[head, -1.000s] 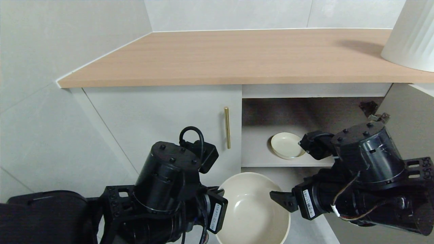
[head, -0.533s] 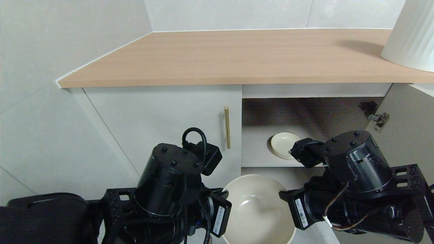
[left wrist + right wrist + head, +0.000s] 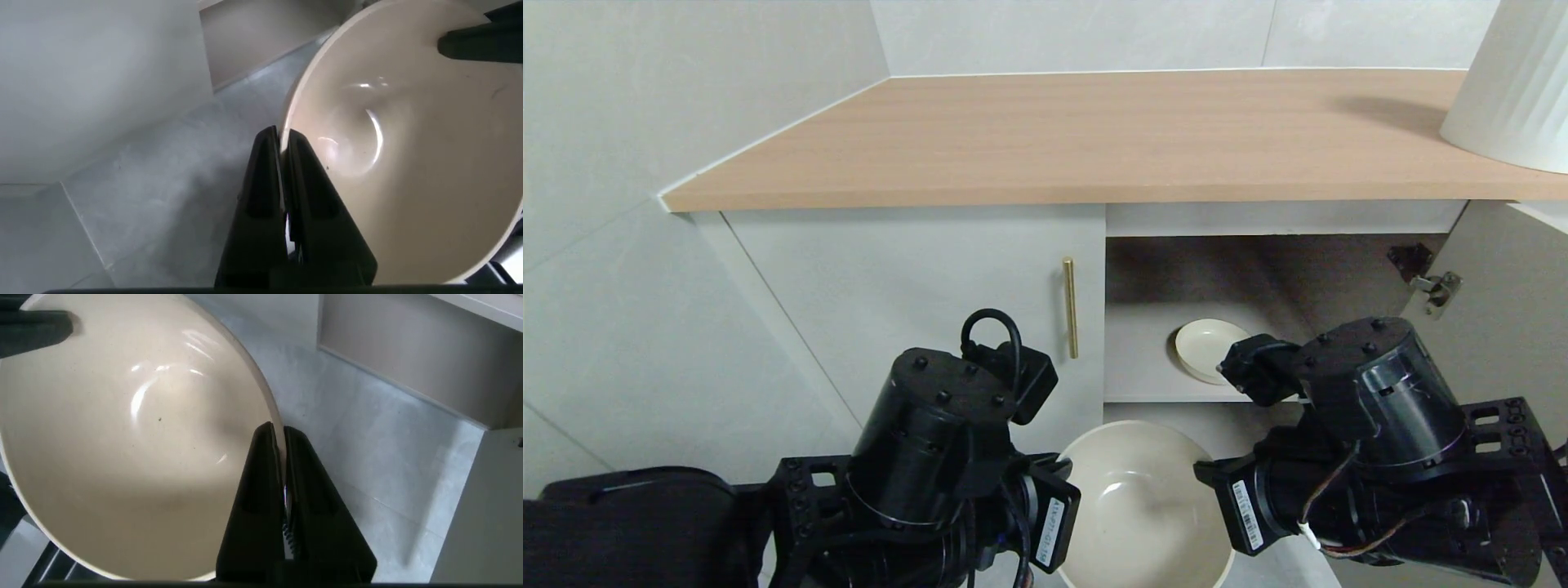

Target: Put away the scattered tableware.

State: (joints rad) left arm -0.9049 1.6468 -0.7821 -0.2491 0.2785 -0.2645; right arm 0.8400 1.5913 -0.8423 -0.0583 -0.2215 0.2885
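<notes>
Bowl [image 3: 1135, 506]: cream, held low before the open cabinet [image 3: 915, 278]; near edge cut off, sides hidden by both arms.
Left hand [image 3: 281, 145]: clamped on one rim.
Right hand [image 3: 280, 449]: clamped on the opposite rim.
Small plate [image 3: 1199, 343]: on the cabinet shelf [image 3: 1135, 359], partly hidden behind the right arm.
Wooden tabletop [image 3: 1094, 139]: above the cabinet; white ribbed vessel [image 3: 1515, 90] at its right end, cut off.
Grey tiled walls and floor.
</notes>
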